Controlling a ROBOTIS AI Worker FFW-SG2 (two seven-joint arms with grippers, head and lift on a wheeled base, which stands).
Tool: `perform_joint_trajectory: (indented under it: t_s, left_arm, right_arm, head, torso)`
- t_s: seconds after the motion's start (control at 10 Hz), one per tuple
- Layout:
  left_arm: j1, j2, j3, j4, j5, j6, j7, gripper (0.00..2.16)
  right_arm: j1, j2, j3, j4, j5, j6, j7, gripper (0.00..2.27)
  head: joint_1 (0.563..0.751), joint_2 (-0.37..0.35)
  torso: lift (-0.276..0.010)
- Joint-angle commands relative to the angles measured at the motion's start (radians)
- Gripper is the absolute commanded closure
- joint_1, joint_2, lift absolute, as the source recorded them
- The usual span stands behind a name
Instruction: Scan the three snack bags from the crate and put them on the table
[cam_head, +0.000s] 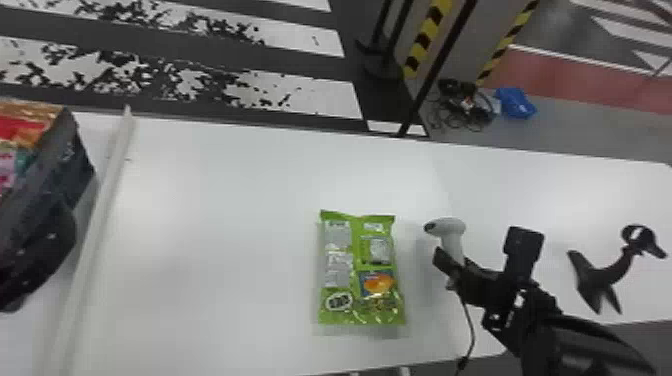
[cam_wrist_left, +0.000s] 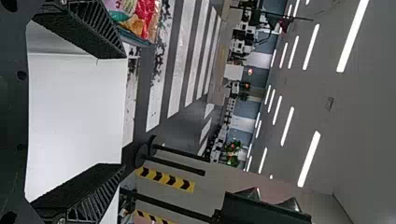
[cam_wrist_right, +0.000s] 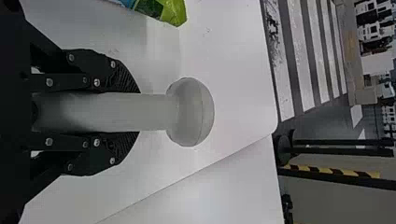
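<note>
Although my right gripper (cam_wrist_right: 139, 112) clamps the scanner (cam_wrist_right: 190, 112), glare on the green bag (cam_head: 350, 265) could spoil scanning; my left gripper (cam_wrist_left: 122, 111) has its fingers apart.

A green snack bag (cam_head: 345, 270) lies flat on the white counter (cam_head: 215, 225), its long sides running away from the robot, with pale printed panels and a small orange food picture facing up. To its right and apart from it, the pale grey scanner (cam_head: 454, 227) is held by its handle in the right pincer (cam_head: 451, 265), rounded head uppermost, dark window facing left, cord trailing below. At the left, the dark crate (cam_head: 80, 167) holds colourful packaging (cam_wrist_left: 144, 16) in red, orange, pink and teal.
</note>
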Motion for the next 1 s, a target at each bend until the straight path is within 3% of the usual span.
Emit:
perform_joint_trajectory:
  t_s: [0.0, 0.1, 0.2, 0.4, 0.6, 0.9]
  left_arm:
    - [0.000, 0.000, 0.002, 0.002, 0.000, 0.002, 0.000, 0.03]
    - [0.000, 0.000, 0.002, 0.002, 0.000, -0.001, 0.000, 0.03]
    - [-0.002, 0.000, 0.002, 0.002, 0.000, 0.002, 0.000, 0.03]
    - [-0.005, 0.000, -0.001, 0.000, 0.000, 0.002, 0.001, 0.03]
    - [-0.006, 0.000, -0.003, 0.000, 0.000, 0.002, 0.003, 0.03]
    - [-0.006, 0.000, -0.003, 0.002, -0.005, 0.002, 0.004, 0.03]
  right_arm:
    - [-0.042, -0.012, 0.012, 0.084, 0.023, -0.010, 0.020, 2.24]
    - [-0.051, -0.015, 0.012, 0.113, 0.028, -0.031, 0.023, 2.24]
    - [-0.051, -0.015, 0.011, 0.116, 0.026, -0.043, 0.035, 2.00]
    - [-0.045, -0.015, 0.006, 0.112, 0.025, -0.062, 0.037, 0.00]
    - [-0.028, -0.012, -0.003, 0.070, 0.016, -0.074, 0.034, 0.06]
    - [0.092, 0.014, -0.022, -0.226, -0.046, -0.034, 0.023, 0.08]
  head:
    - [0.695, -0.301]
    - [0.695, -0.301]
    - [0.695, -0.304]
    - [0.695, -0.306]
    - [0.695, -0.310]
    - [0.695, -0.300]
  torso:
    - [-0.094]
    - [-0.094]
    - [-0.094]
    - [-0.094]
    - [-0.094]
    - [-0.094]
